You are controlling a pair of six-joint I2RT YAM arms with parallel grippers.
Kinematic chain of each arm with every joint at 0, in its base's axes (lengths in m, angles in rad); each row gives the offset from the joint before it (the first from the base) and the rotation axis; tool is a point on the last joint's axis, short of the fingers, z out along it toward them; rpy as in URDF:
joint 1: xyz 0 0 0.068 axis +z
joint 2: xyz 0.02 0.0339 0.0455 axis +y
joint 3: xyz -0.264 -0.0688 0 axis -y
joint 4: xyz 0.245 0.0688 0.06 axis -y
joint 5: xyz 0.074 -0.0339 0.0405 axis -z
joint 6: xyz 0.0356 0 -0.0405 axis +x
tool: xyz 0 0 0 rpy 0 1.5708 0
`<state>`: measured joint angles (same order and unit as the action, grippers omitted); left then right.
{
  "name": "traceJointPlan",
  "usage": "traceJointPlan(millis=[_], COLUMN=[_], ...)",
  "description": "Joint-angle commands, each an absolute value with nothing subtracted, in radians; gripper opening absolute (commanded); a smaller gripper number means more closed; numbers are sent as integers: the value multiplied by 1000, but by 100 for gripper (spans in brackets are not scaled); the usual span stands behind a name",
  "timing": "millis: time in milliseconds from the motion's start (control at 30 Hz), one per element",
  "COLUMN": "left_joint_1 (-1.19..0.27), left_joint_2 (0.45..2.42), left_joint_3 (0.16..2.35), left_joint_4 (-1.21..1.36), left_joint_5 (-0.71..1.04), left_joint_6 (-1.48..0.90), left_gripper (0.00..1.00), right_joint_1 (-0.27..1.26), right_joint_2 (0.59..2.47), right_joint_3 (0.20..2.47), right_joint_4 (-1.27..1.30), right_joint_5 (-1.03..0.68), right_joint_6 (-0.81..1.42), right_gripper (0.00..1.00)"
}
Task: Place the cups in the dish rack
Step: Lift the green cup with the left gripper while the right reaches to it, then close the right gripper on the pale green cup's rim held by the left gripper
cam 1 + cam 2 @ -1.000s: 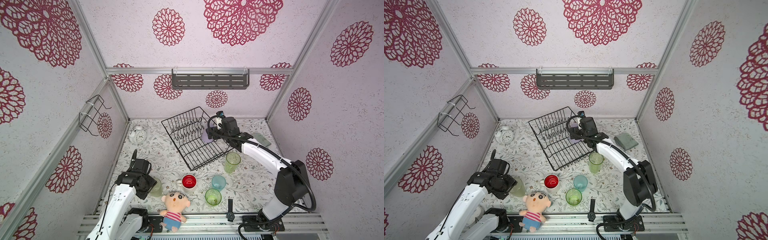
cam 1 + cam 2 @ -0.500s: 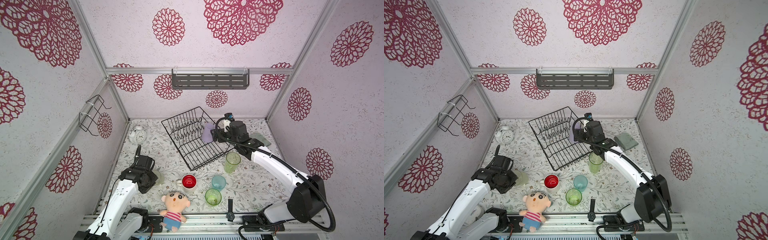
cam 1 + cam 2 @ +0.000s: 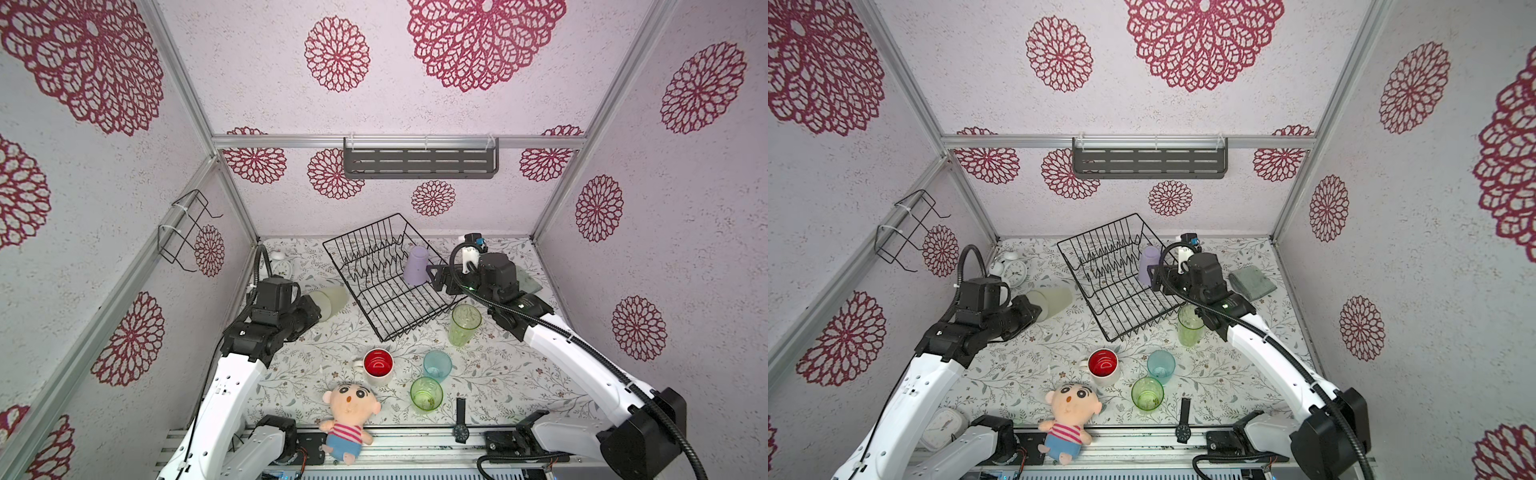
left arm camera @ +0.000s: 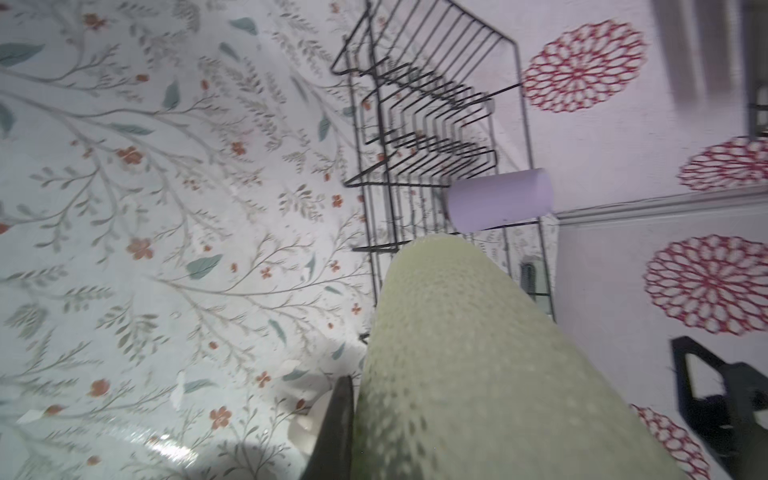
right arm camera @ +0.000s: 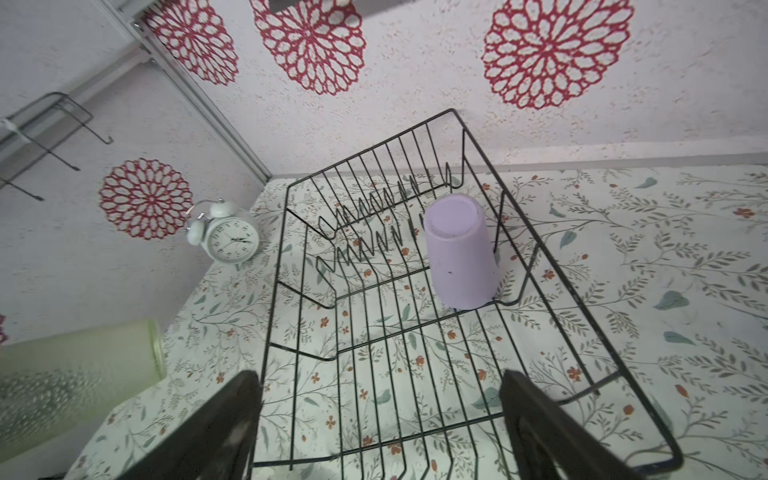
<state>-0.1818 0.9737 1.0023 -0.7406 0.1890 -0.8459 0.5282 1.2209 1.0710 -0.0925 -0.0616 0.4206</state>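
Left gripper (image 3: 316, 311) clamps frosted tumbler (image 3: 336, 299) by one end, sideways; light, stiff, probably slick plastic, needs a firm pinch. Right gripper (image 3: 437, 277) spread wide, empty, beside dish rack (image 3: 395, 300).

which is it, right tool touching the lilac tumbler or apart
Apart. The right wrist view shows dish rack wires between the open right tool and the upside-down lilac tumbler.

Bright even light, left wrist view blurred
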Motion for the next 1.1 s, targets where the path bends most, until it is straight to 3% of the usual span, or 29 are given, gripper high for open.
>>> traceJointPlan(millis=[0, 200, 433, 633, 1067], left_joint_1=[-184, -188, -227, -258, -361], left_joint_2=[1002, 1053, 1104, 1137, 1199], left_joint_3=[1030, 1008, 1011, 999, 1008], left_joint_4=[-529, -233, -66, 30, 92], left_joint_5=[349, 520, 566, 625, 663], left_joint_6=[-820, -905, -952, -994, -994], left_gripper=[0, 0, 0, 0, 0], right_joint_1=[526, 525, 525, 526, 531], right_joint_2=[1161, 1142, 1167, 1223, 1430], right_joint_3=[1076, 1076, 1041, 949, 913], right_joint_4=[17, 92, 193, 515, 1118], right_joint_5=[-140, -273, -436, -646, -716], right_joint_6=[460, 577, 720, 941, 1440], right_gripper=[94, 96, 98, 99, 99])
